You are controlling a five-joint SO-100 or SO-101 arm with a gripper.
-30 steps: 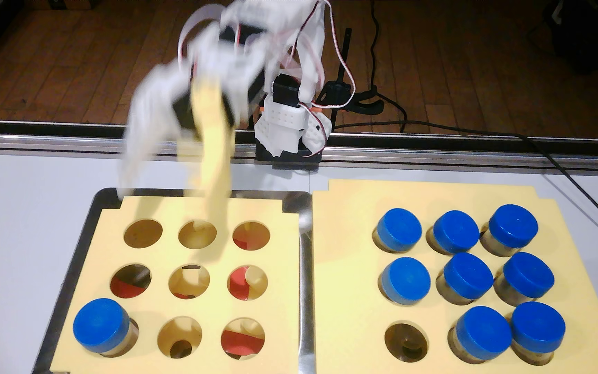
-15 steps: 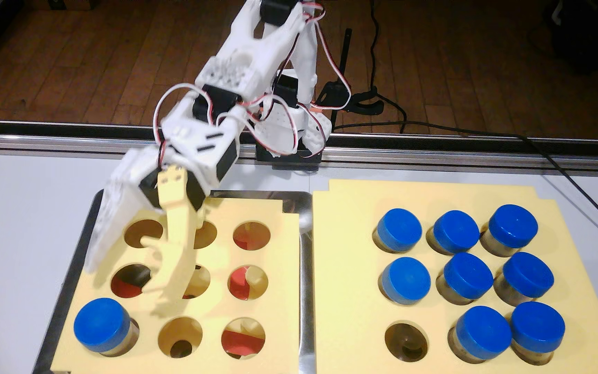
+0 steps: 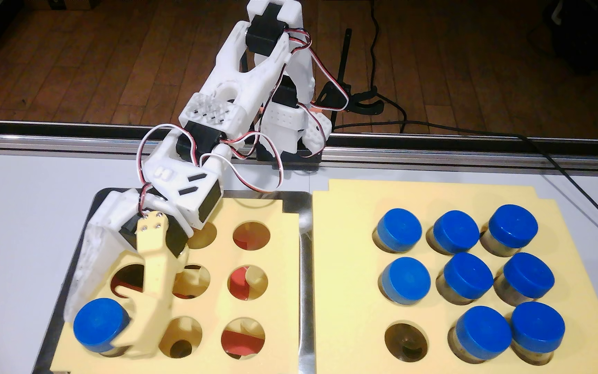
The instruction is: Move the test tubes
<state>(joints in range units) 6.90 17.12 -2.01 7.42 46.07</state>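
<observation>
A: Item one, the lone test tube [image 3: 100, 330]. Where does it stand?

B: In the near-left hole of the left yellow rack [image 3: 283, 287], upright, blue cap up. Every other hole of that rack that shows is bare; part of the far-left corner is hidden by the arm.

A: Item two, the remaining test tubes [image 3: 468, 276]?

B: Eight, seated in the right yellow rack [image 3: 348, 223], just beside the left rack. Only its near-left hole [image 3: 406, 341] is open.

A: Item three, the pincer [image 3: 99, 332]. Condition?

B: Spread, straddling the lone tube. White fixed finger on the tube's far-left side, yellow moving finger [image 3: 146, 323] on its right, at or just off the cap. No squeeze is evident; I judge it unclenched, holding nothing.

A: Relation governing the next move?

B: The tube lies between the fingers, its long axis vertical, with the pincer reaching down at a slant from the rack's far side. A closing of the fingers across the cap or just under it seems due, then a straight lift along that axis.

A: Hazard?

B: Slanted approach against an upright tube; a grip only on the cap rim might tip it against the hole's edge.

A: Destination, as judged?

B: The open hole of the right rack, across the steel tray [image 3: 306, 287] rim from the left rack.
</observation>
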